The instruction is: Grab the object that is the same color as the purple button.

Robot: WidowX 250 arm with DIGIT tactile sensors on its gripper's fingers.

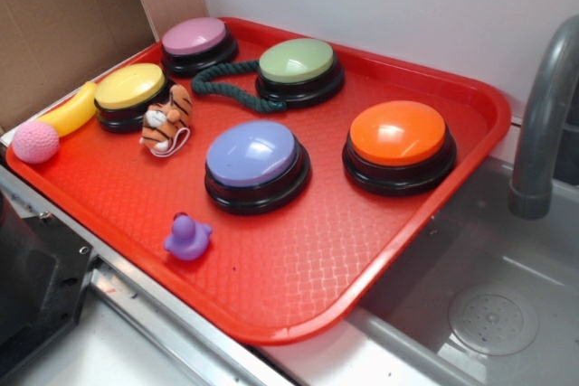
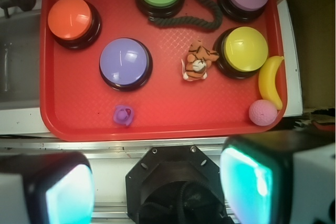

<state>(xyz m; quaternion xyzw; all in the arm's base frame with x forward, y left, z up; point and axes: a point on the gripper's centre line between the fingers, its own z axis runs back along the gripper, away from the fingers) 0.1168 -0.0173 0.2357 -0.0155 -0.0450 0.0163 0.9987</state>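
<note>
Your fingers (image 2: pixel 157 182) hang spread wide and empty, short of the tray (image 2: pixel 79 129). The duck (image 2: pixel 124 115) sits ahead, slightly left of their midline, just before the purple button (image 2: pixel 125 62).

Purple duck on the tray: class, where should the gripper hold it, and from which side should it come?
Probably grip the purple duck across its rounded body, coming straight down from above. It sits upright, alone on open red tray, apart from the purple button. The gripper looks open.
</note>
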